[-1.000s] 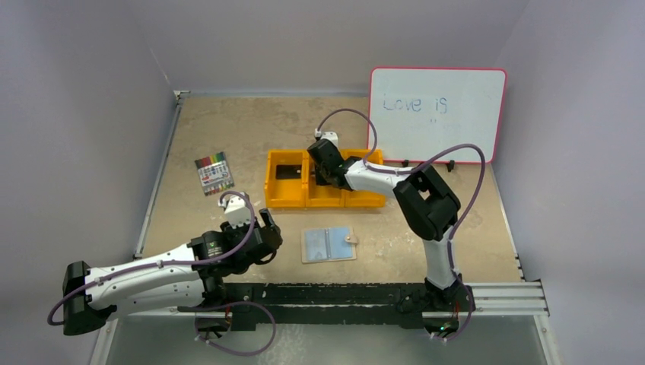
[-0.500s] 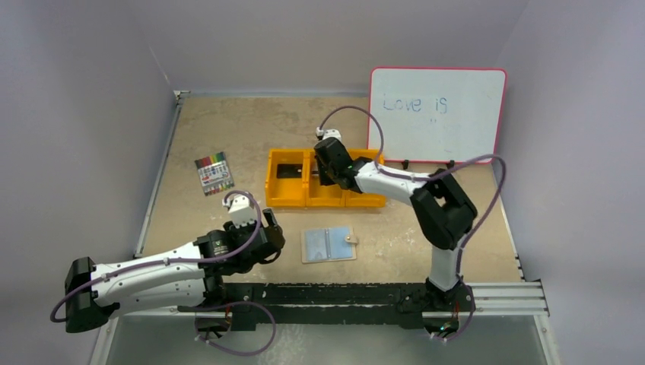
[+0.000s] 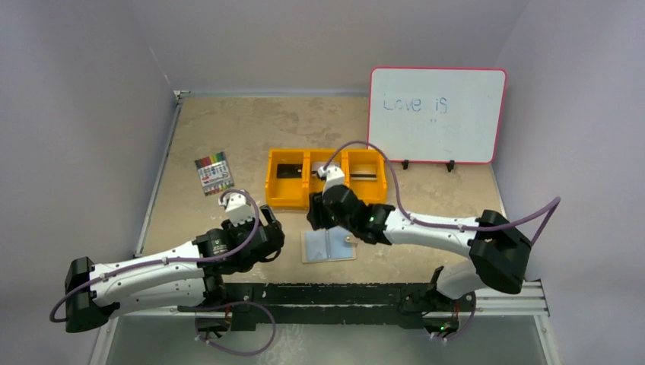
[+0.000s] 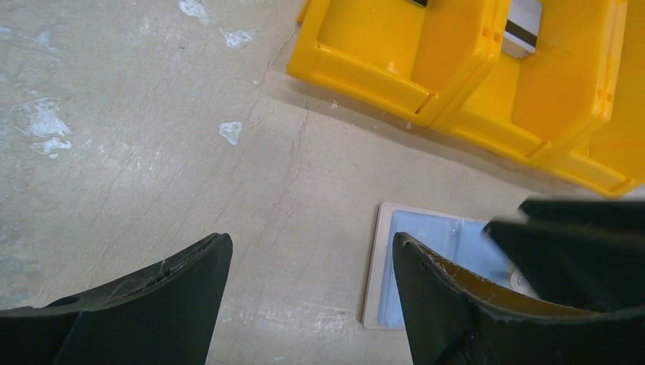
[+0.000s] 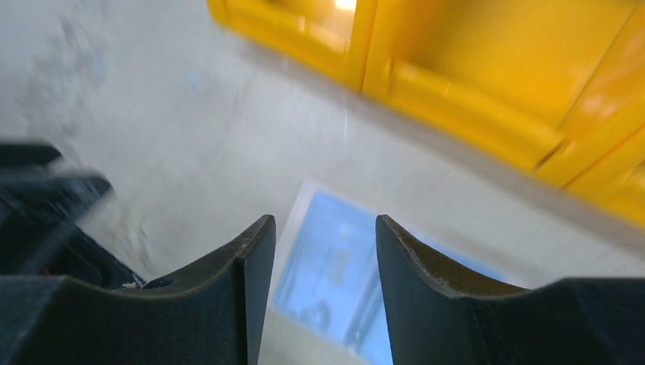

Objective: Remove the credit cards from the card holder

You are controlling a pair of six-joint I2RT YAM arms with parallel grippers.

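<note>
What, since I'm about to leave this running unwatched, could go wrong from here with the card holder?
1. The right gripper hangs open over the card holder, with the left gripper open close beside it; the two could collide.
2. The card holder lies flat and loose, pinned by neither gripper, so pulling a card might drag it along.

The worktop (image 3: 228,129) is seen as a beige, mottled, stone-like surface, marked in places with pale scuffs and white flecks (image 4: 230,131). It is enclosed at the left, back and right by plain lavender-grey walls (image 3: 76,114), which are softly and evenly lit. A metal edging strip (image 3: 157,182) is fitted along its left side. A red-framed whiteboard (image 3: 437,125) is stood at the back right.
</note>
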